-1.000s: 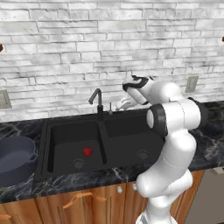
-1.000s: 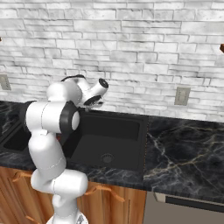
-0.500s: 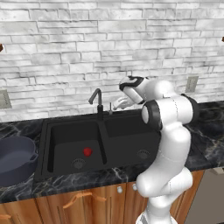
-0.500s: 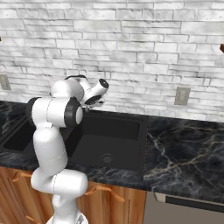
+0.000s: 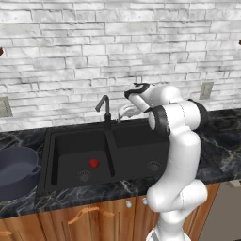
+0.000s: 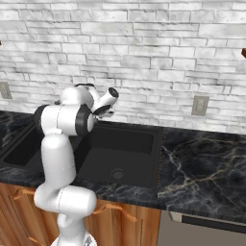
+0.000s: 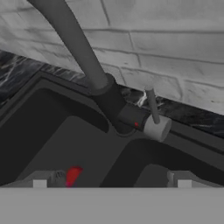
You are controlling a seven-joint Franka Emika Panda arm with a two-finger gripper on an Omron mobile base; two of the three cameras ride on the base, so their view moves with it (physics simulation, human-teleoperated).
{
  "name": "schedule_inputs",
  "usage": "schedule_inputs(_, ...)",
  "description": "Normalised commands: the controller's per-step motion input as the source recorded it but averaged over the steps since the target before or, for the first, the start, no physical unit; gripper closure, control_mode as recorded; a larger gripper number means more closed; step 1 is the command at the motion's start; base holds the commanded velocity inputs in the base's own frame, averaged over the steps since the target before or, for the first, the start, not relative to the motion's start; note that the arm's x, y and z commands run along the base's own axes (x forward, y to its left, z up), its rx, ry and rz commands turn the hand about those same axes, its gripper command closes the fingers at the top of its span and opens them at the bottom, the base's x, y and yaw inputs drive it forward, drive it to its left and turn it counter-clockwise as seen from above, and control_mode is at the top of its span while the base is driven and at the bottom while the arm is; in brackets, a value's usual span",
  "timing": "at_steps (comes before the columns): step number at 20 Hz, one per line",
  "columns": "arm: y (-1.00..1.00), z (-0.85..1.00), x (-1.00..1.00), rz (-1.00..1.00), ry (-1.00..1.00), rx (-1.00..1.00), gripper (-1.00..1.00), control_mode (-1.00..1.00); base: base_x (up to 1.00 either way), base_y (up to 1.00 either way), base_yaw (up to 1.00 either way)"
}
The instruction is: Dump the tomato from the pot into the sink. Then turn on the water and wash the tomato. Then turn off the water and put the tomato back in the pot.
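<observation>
One red tomato [image 5: 94, 163], one dark pot [image 5: 16, 172], one black sink [image 5: 80, 136] with two basins and two drains, one faucet [image 5: 105, 110], two wall outlets, one robot gripper [image 5: 123, 112]

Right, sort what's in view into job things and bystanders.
Job:
small red tomato
dark blue-grey round pot
matte black double-basin sink
dark faucet
open gripper

Bystanders:
wall outlet
wooden cabinet fronts

Even, soft rendered light, no glare or hard shadows; the hand view looks blurred and coarse.
</observation>
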Motion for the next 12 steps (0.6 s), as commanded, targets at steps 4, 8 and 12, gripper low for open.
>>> schedule_inputs(4, 0.00, -0.08, 0.22, -0.06, 0.00, 0.00, -1.00, -1.00, 0.00, 0.00, 0.00)
schedule_inputs(8, 0.00, -0.14, 0.24, -0.06, 0.00, 0.00, -1.00, -1.00, 0.00, 0.00, 0.00)
schedule_inputs(12, 0.00, -0.12, 0.26, -0.05, 0.00, 0.00, -1.00, -1.00, 0.00, 0.00, 0.00)
